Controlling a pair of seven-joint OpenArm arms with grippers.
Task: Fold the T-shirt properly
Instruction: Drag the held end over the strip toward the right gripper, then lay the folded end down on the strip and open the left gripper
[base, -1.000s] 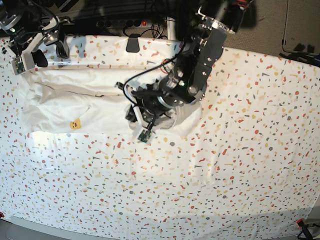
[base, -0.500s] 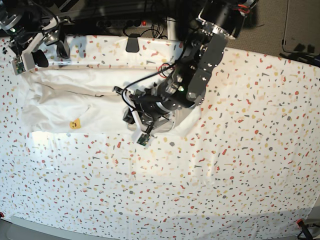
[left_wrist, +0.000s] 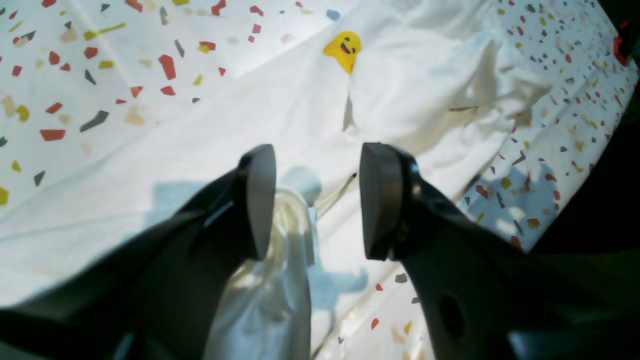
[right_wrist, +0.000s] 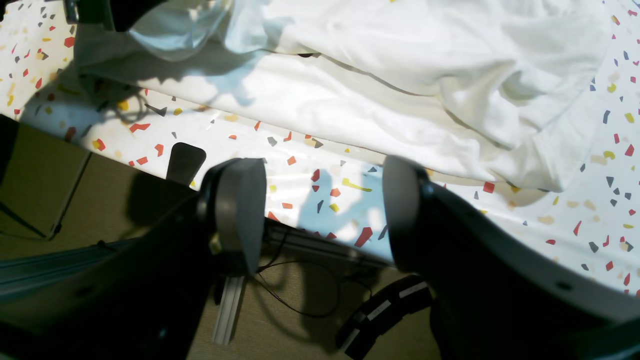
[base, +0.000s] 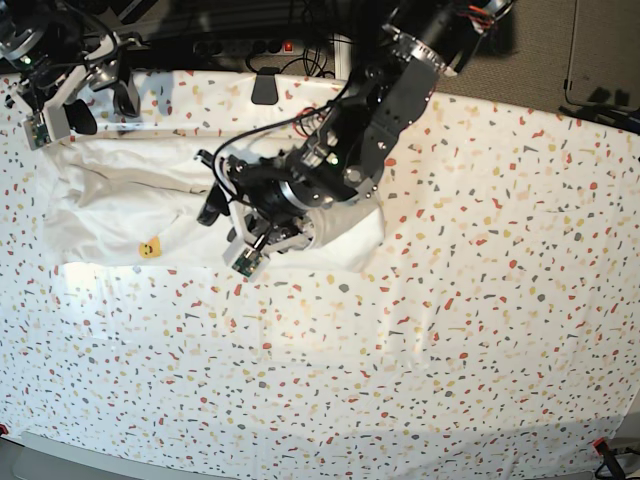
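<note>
T-shirt: the T-shirt lies on the far left part of the table, as a long white band with the plain side mostly up; a small yellow smiley print shows near its front edge.
Shape now: it looks partly folded, I judge, but not tidy. The left end is rumpled, and the right end, under the left arm, is bunched into a soft ridge.
Handling: thin cotton, light and limp. It will not keep any shape, it sags when lifted, and layers can slide on each other. It is not fragile.
Where to hold: best at a hem or a corner of the bunched right end, pinching all layers together. A grip in the middle would only pull up one layer and make a new wrinkle.
Left gripper: the left gripper hovers well above the right part of the cloth, jaws spread apart, nothing between them; a fold of fabric lies below.
Right gripper: the right gripper waits at the far left edge of the table, beside the shirt's rear edge, jaws apart and empty.
Tablecloth: the speckled tablecloth is also white and soft, so a low pinch may catch it together with the shirt.
</note>
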